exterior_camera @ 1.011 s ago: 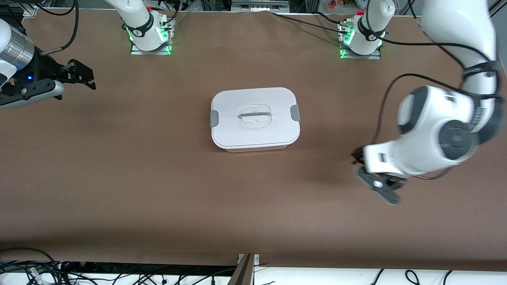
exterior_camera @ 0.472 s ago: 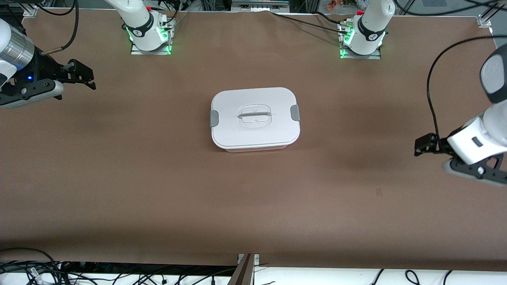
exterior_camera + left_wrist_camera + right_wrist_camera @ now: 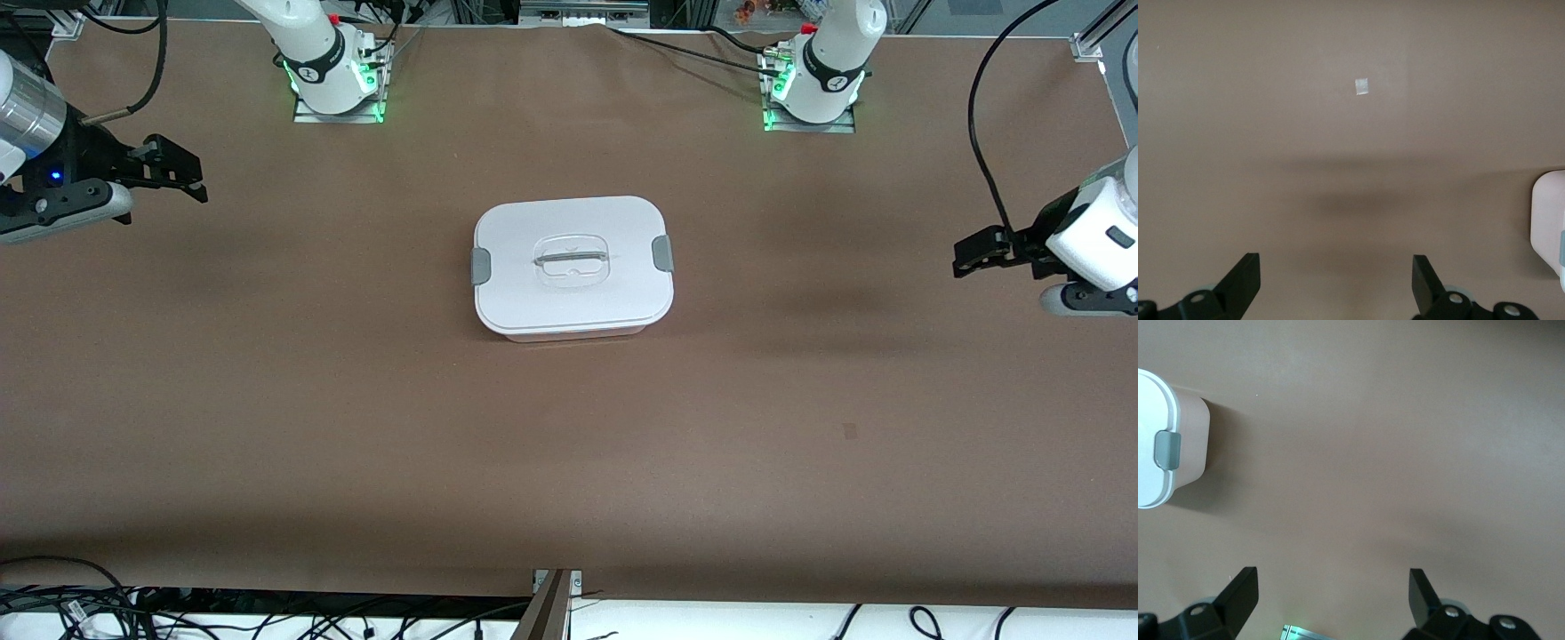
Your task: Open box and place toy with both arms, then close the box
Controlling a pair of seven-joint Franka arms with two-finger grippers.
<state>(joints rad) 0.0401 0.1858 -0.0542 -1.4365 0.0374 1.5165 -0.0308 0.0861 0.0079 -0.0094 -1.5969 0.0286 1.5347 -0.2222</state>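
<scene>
The box [image 3: 573, 267] stands in the middle of the brown table with its white lid on and both grey clips [image 3: 481, 265] down. The toy is out of view. My left gripper [image 3: 967, 256] hangs open and empty over the left arm's end of the table, well away from the box. In the left wrist view the left gripper [image 3: 1336, 280] is over bare table and a corner of the box [image 3: 1548, 220] shows. My right gripper [image 3: 194, 178] hangs open and empty over the right arm's end. In the right wrist view the right gripper [image 3: 1331, 593] is apart from the box [image 3: 1188, 447] and one clip [image 3: 1168, 448].
The arm bases [image 3: 331, 84] [image 3: 809, 89] stand along the table's edge farthest from the front camera. A small pale patch [image 3: 1361, 86] lies on the table in the left wrist view. Cables lie off the table's edge [image 3: 551, 587] nearest the front camera.
My left arm has swung away from the box toward its own end of the table. My right gripper has shifted only slightly. The box has not moved.
</scene>
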